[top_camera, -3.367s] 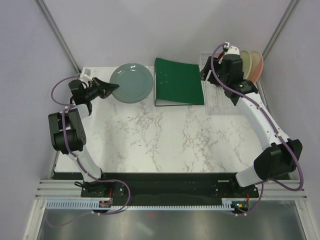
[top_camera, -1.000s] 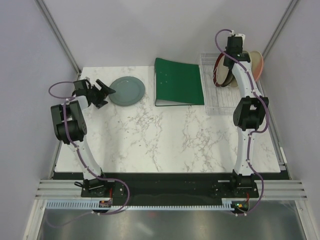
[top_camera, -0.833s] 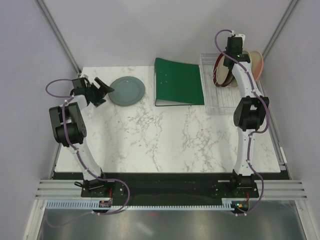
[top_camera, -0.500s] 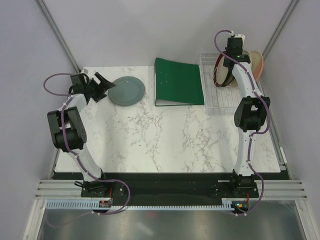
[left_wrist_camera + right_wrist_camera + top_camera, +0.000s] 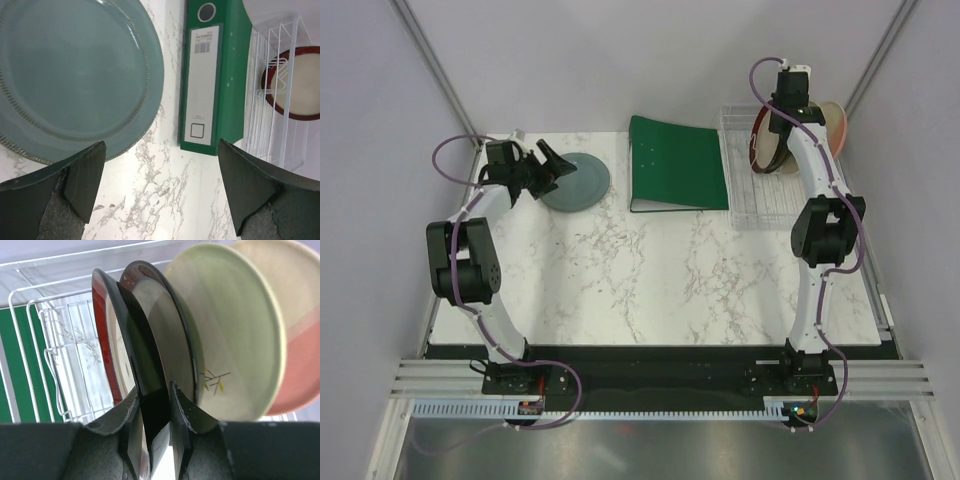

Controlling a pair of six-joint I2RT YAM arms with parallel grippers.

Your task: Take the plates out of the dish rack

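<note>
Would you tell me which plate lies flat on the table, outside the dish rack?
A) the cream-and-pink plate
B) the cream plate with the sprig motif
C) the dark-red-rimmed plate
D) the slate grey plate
D: the slate grey plate lies flat on the table, left of the green binder, while the other plates stand on edge in the dish rack.

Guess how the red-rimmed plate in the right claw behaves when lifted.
Likely stiff and fairly heavy: the red-rimmed plate looks glazed ceramic. Its glossy rim, pinched only at the edge by the right claw, may slip or swing. It stands close beside the sprig plate, so a tilt could knock and chip them.
</note>
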